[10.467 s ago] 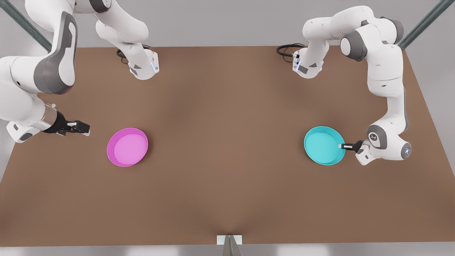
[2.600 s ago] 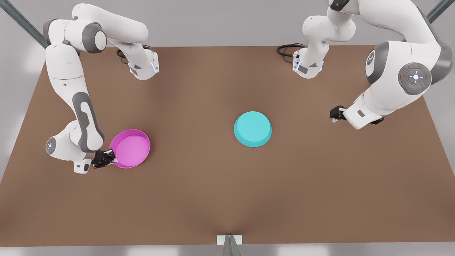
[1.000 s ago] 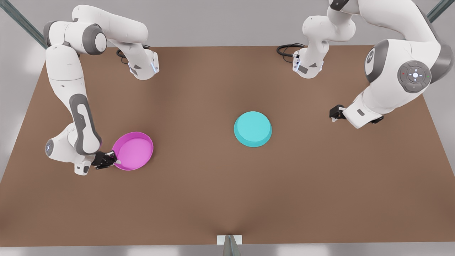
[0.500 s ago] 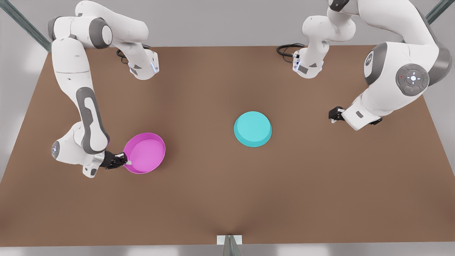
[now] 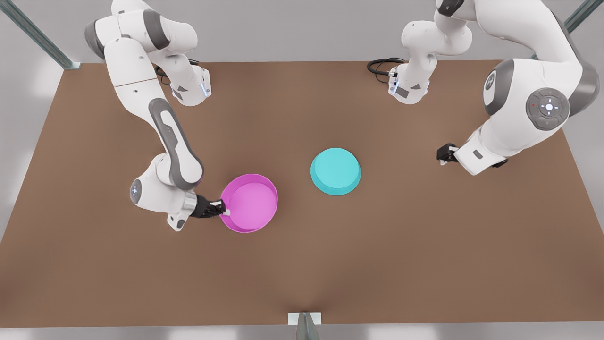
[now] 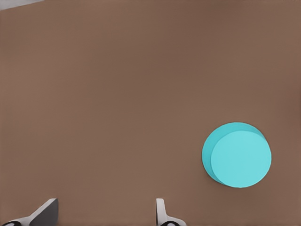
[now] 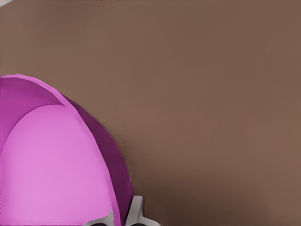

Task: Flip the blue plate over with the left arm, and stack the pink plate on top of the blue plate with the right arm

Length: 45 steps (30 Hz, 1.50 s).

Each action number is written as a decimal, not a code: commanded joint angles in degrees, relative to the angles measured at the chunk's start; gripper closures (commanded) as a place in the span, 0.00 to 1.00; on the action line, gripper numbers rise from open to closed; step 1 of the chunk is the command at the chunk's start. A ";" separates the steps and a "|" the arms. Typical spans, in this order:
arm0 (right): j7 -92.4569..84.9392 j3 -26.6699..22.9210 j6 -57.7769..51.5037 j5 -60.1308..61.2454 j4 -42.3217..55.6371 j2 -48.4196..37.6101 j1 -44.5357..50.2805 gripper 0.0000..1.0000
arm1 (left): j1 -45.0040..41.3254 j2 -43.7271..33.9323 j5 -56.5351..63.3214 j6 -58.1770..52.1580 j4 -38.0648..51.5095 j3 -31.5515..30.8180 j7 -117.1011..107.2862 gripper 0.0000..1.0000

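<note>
Plates: two, one pink plate (image 5: 250, 203) and one blue plate (image 5: 335, 171). Robot arms: two, each with one gripper. Table (image 5: 302, 264): one. Cable loops: apparently two, at the far edge.

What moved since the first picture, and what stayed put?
The blue plate got flipped, moved toward the table's middle and let go; the left gripper backed off, open. The right gripper grabbed the pink plate by its rim and carries it toward the blue one. The table stayed.
</note>
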 commanded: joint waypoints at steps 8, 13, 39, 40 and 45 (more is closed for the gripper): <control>19.73 13.00 13.56 -0.94 -0.01 1.06 2.99 0.79 | -0.03 0.26 0.06 0.76 -0.09 0.00 0.00 0.00; 29.49 17.22 22.26 -0.94 0.34 2.21 8.70 0.79 | -0.03 0.87 0.06 0.85 -0.09 0.09 0.00 0.00; 36.17 19.94 36.15 -1.73 -4.06 7.30 18.20 0.12 | 0.06 2.02 0.50 1.64 -0.35 0.18 0.00 0.00; 35.99 19.94 37.03 -1.73 -4.23 7.22 18.20 0.00 | 0.06 2.02 0.50 1.64 -0.35 0.18 0.00 0.00; 35.91 19.94 37.03 -1.82 -4.23 7.39 18.20 0.00 | 0.06 2.02 0.50 1.64 -0.26 0.18 0.00 0.00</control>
